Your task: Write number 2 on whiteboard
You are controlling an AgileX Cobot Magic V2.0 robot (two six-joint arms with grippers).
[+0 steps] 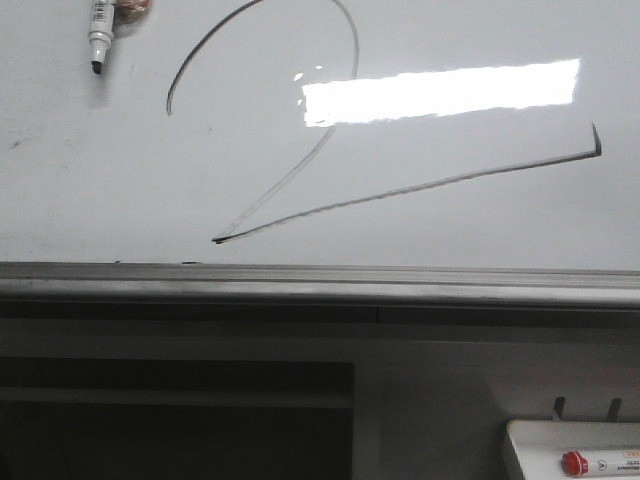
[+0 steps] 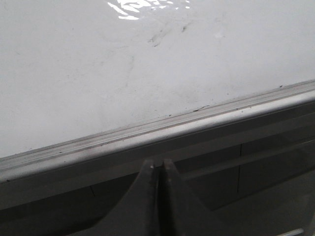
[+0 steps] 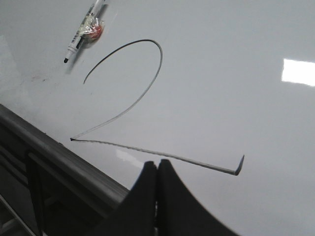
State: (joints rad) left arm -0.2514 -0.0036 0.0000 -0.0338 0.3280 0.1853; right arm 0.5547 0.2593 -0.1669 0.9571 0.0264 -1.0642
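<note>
A large black number 2 (image 1: 330, 150) is drawn on the glossy whiteboard (image 1: 80, 180), with a curved top, a sharp lower-left point and a long base ending in a tick. It also shows in the right wrist view (image 3: 147, 88). A white marker (image 1: 100, 35) with a black tip hangs at the board's upper left, held by something pinkish; it shows in the right wrist view too (image 3: 78, 37). My right gripper (image 3: 157, 163) is shut and empty, just below the 2's base. My left gripper (image 2: 159, 162) is shut and empty below the board's grey ledge (image 2: 147, 135).
A grey metal ledge (image 1: 320, 280) runs along the board's bottom edge. Below it is dark shelving. A small white tray (image 1: 570, 445) with a red-capped marker (image 1: 575, 462) sits at the lower right. A bright light reflection (image 1: 440, 92) lies on the board.
</note>
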